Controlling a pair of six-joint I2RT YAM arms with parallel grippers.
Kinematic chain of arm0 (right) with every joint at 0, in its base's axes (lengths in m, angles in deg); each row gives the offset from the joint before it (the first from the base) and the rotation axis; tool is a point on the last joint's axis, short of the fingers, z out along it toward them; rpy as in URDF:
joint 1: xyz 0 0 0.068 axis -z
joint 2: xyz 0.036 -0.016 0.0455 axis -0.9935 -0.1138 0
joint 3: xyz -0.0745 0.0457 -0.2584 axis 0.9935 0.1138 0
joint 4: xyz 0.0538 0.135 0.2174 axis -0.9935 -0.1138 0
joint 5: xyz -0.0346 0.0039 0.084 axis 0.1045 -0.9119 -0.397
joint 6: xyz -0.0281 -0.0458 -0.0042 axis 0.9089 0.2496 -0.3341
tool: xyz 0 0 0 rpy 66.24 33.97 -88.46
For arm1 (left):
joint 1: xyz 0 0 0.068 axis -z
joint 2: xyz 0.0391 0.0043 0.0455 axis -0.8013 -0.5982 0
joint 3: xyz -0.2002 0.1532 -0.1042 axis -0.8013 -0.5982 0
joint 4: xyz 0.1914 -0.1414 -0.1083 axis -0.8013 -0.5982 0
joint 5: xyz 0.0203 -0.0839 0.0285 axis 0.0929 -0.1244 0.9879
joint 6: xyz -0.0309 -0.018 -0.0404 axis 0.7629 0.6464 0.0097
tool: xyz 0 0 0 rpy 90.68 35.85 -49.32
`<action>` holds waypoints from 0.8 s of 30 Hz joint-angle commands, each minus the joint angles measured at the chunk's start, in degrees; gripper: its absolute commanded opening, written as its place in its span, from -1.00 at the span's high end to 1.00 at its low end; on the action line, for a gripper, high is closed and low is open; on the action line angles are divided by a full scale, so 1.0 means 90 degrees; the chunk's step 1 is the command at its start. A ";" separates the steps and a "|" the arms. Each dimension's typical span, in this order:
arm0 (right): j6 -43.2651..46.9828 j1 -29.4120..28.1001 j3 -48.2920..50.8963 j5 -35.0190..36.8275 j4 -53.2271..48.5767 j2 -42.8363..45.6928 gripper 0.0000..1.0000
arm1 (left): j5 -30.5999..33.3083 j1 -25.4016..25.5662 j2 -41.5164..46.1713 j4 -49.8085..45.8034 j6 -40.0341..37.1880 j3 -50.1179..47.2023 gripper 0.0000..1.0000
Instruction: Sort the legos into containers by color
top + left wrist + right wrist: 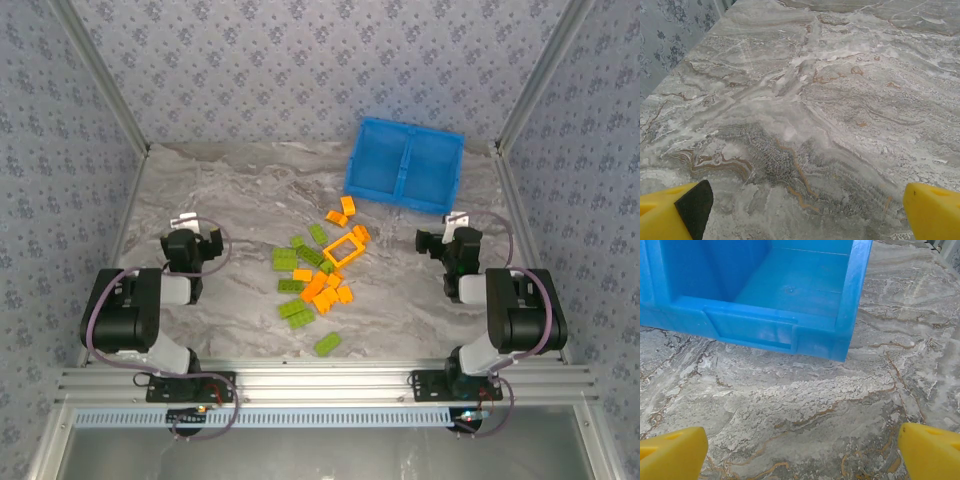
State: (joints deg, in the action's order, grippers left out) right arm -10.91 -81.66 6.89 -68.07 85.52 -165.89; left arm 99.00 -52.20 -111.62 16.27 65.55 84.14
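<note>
Both wide open and empty, your left end effector and right end effector could snag two colours at once from those touching legos.

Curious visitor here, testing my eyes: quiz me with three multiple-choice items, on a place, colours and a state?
1. Blue tray place? A far right B near left C between arm bases
2. Lego brick colours? A red, white B lime green, orange C black, yellow
3. Tray compartments hold? A all bricks B orange bricks C nothing
1 A: it stands far right on the table. 2 B: both colours show among them. 3 C: every brick lies on the table.
</note>
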 commanded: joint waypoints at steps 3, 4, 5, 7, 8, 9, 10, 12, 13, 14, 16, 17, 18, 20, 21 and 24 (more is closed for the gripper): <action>0.0102 0.0041 -0.0109 -0.0064 0.0004 0.0062 -1.00 | -0.0108 -0.0040 0.0063 0.0193 0.0058 0.0117 -0.99; 0.0099 0.0039 -0.0117 -0.0064 -0.0002 0.0063 -1.00 | -0.0100 -0.0048 0.0061 0.0192 0.0057 0.0114 -0.99; 0.0106 0.0044 -0.0114 -0.0064 -0.0001 0.0054 -1.00 | -0.0103 -0.0045 0.0064 0.0192 0.0058 0.0114 -0.99; 0.0098 0.0035 -0.0113 -0.0064 0.0003 0.0061 -1.00 | -0.0118 -0.0046 0.0063 0.0183 0.0057 0.0117 -0.99; 0.0088 0.0056 -0.0105 -0.0082 -0.0007 0.0052 -1.00 | -0.0117 -0.0044 0.0056 0.0182 0.0060 0.0118 -0.99; 0.0087 0.0062 -0.0114 -0.0096 -0.0006 0.0054 -1.00 | -0.0117 -0.0044 0.0059 0.0182 0.0059 0.0124 -0.99; 0.0078 0.0072 -0.0111 -0.0120 -0.0006 0.0061 -1.00 | -0.0116 -0.0045 0.0059 0.0185 0.0057 0.0119 -0.99; 0.0072 0.0092 -0.0121 -0.0129 -0.0006 0.0055 -1.00 | -0.0118 -0.0046 0.0064 0.0184 0.0064 0.0124 -0.99; 0.0071 0.0086 -0.0112 -0.0129 -0.0003 0.0054 -1.00 | -0.0118 -0.0043 0.0064 0.0182 0.0061 0.0117 -0.99; 0.0077 0.0084 -0.0110 -0.0124 0.0003 0.0065 -1.00 | -0.0117 -0.0040 0.0061 0.0178 0.0058 0.0117 -0.99; 0.0075 0.0087 -0.0118 -0.0136 0.0004 0.0060 -1.00 | -0.0113 -0.0048 0.0058 0.0182 0.0064 0.0118 -0.99; 0.0075 0.0087 -0.0109 -0.0140 0.0004 0.0071 -1.00 | -0.0116 -0.0046 0.0061 0.0178 0.0057 0.0117 -0.99; 0.0077 0.0092 -0.0099 -0.0134 0.0020 0.0077 -1.00 | -0.0118 -0.0046 0.0056 0.0182 0.0062 0.0121 -0.99; 0.0058 0.0058 -0.0154 0.0006 -0.0193 0.0308 -1.00 | -0.0118 -0.0048 0.0062 0.0182 0.0063 0.0117 -0.99; 0.0050 0.0000 -0.0228 0.0216 -0.0581 0.0582 -1.00 | -0.0121 -0.0044 0.0059 0.0182 0.0058 0.0117 -0.99; -0.0516 -0.0160 -0.0534 0.0721 -0.2217 0.1720 -1.00 | -0.0115 -0.0048 0.0065 0.0202 0.0047 0.0111 -0.99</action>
State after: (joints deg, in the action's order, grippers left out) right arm -11.68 -82.18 5.67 -65.75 75.86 -158.24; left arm 98.98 -52.20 -111.62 16.27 65.55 84.14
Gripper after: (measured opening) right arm 0.999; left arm 0.994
